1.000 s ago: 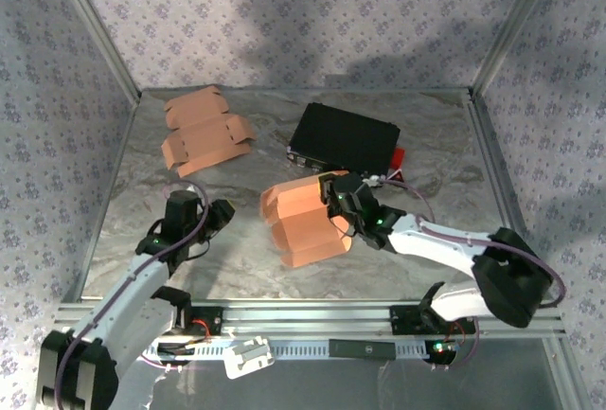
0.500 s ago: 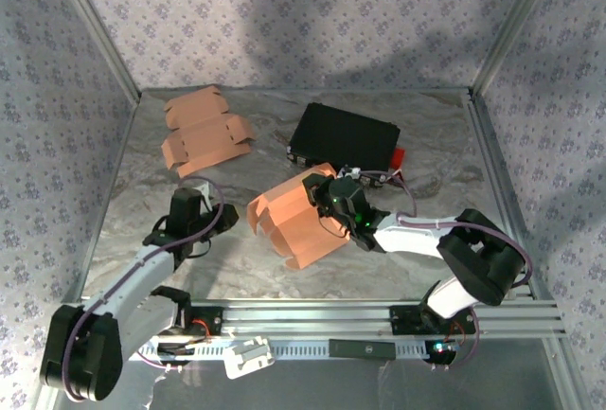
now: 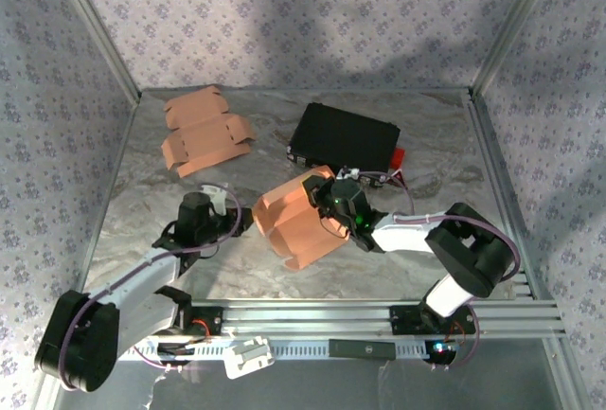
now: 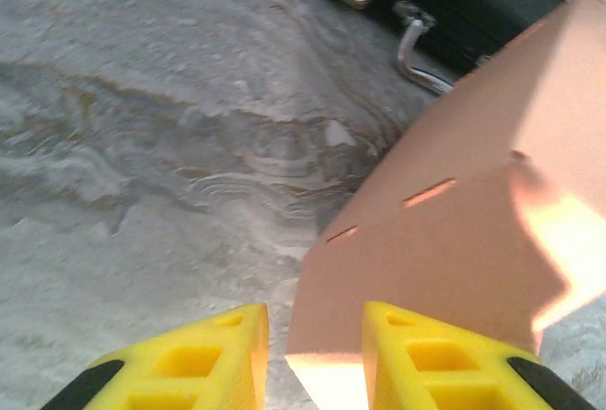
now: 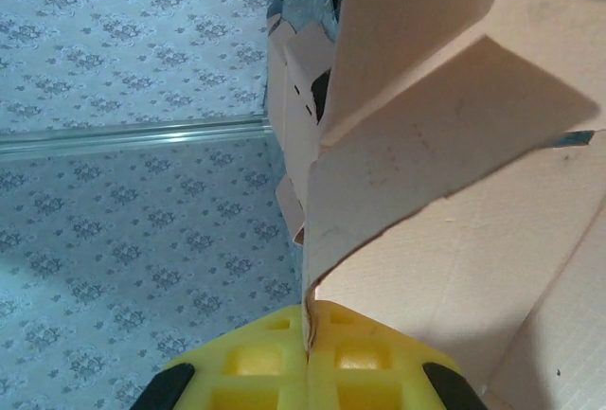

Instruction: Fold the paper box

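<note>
Two wrist views sharpened the overhead one: my right pincer (image 5: 308,320) was clenched on a flap of the paper box (image 3: 289,225), mid-bench (image 3: 426,273), and my left pincer (image 4: 315,313) stood parted at its left corner. A black case (image 3: 346,135) lay just beyond, with flat blanks (image 3: 204,133) far left.

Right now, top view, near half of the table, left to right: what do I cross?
left end effector → paper box → right end effector, clamped on the box's right part
</note>
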